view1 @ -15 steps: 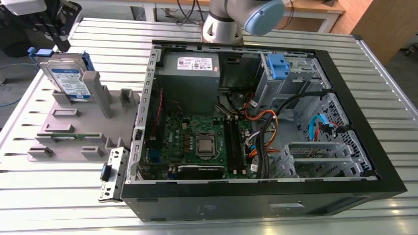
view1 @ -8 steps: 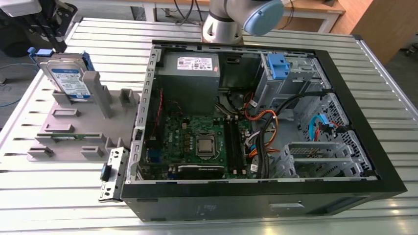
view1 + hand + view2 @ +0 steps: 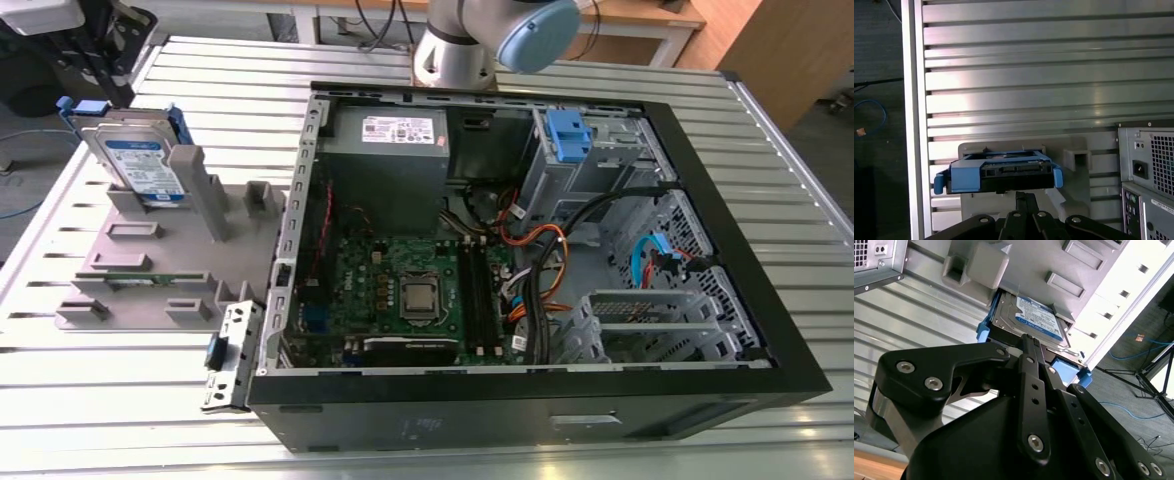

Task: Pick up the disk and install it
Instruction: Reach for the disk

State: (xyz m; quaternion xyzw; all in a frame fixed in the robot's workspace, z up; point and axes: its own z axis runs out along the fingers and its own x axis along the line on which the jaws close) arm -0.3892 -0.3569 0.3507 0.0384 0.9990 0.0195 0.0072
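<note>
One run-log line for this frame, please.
disk: upright in grey fixture beside open computer case | gripper: at disk's blue-framed edge | contact: cannot tell | install: not done

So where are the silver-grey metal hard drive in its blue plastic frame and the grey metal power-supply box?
Hard drive (image 3: 140, 168): exterior view, on its white-and-blue label.
Power-supply box (image 3: 387, 185): exterior view, on its grey face.

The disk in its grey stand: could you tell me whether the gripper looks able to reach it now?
Probably yes: the gripper hangs close to the disk, facing its blue-framed edge, with nothing between them.
</note>
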